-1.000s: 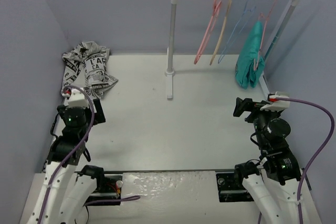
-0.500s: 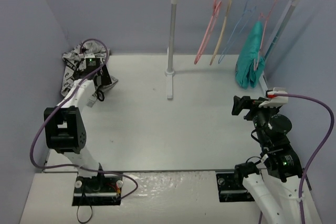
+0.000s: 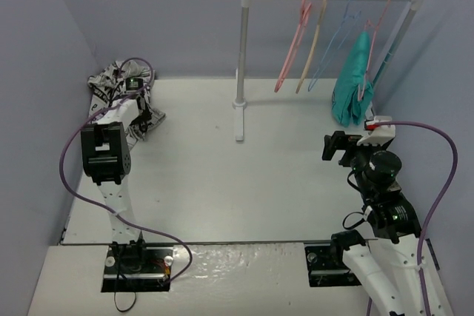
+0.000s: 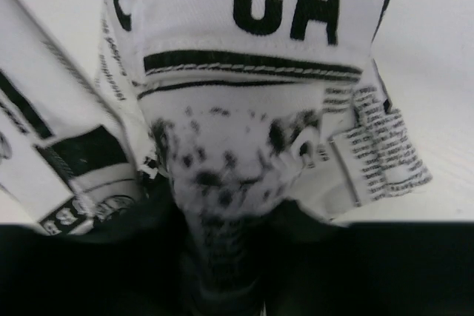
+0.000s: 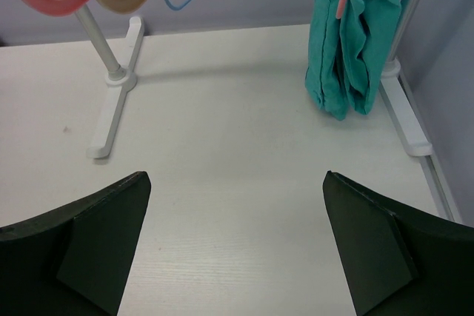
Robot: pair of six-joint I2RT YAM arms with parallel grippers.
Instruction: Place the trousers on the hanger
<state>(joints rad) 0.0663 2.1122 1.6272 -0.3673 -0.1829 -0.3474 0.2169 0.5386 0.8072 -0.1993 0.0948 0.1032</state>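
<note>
A bunched fold of the black-lettered white trousers (image 4: 244, 27) sits pinched in the dark end effector (image 4: 222, 264).

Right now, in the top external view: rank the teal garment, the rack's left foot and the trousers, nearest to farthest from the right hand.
From the right hand:
1. teal garment, hanging at the rack's right end, just beyond the hand.
2. rack's left foot, mid-table, off to the left.
3. trousers, far-left corner.

Pale lavender walls (image 3: 148, 12) on three sides, white tabletop (image 3: 222, 175), white garment rack (image 3: 241, 49) with metal rail back right, even diffuse light.
</note>
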